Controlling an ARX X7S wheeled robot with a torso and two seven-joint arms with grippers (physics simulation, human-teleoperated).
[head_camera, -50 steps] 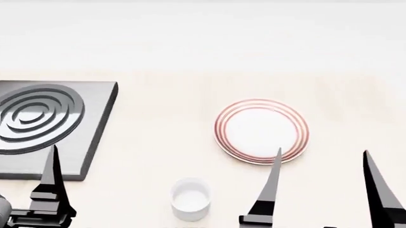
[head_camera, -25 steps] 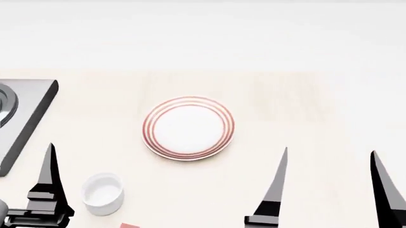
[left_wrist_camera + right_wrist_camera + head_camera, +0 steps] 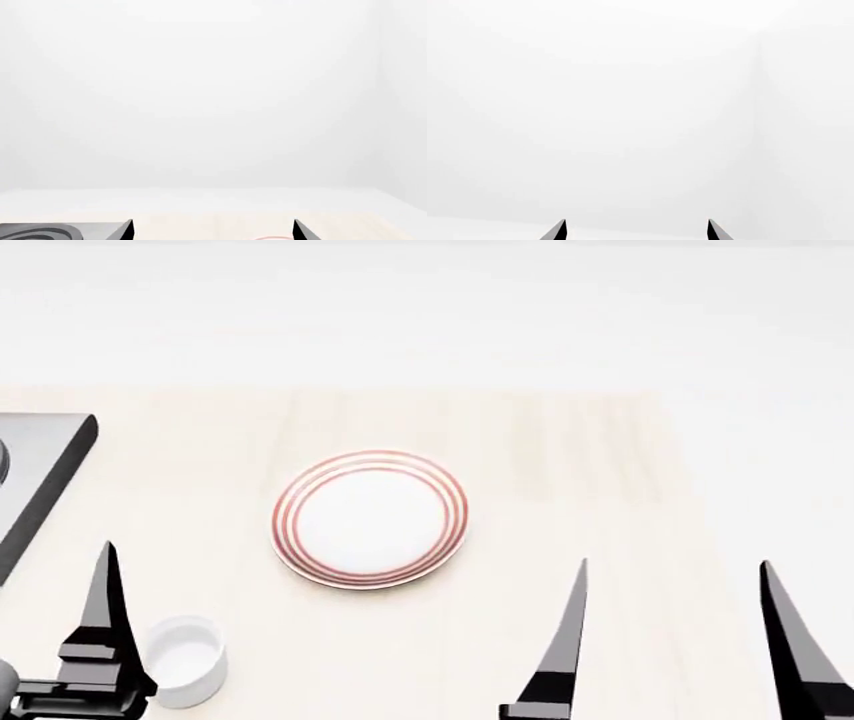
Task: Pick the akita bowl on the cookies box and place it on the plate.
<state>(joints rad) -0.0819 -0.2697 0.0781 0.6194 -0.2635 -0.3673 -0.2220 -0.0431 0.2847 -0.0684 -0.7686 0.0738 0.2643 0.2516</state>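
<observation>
Right gripper: jaws spread wide apart, nothing between them. In the head view its two dark pointed fingers rise from the lower edge, tips up. The right wrist view confirms the same gap, with only blank white wall beyond the finger tips.

Left gripper: the left wrist view shows two finger tips set well apart, so it stands open and empty. In the head view only one of its fingers is seen, at the lower left.

The plate lies flat on the pale wooden table, ahead of both grippers and between them, nearer the left finger's side than the right pair's. It carries nothing. A sliver of its red rim also shows between the left gripper's tips in the wrist view.

A small plain white cup stands upright just beside the left gripper's visible finger, on its inner side (the finger overlaps the cup's edge in the head view; contact cannot be judged).

A dark grey slab lies ahead of the left gripper, cut by the frame edge.

The akita bowl and the cookies box appear in no view.
</observation>
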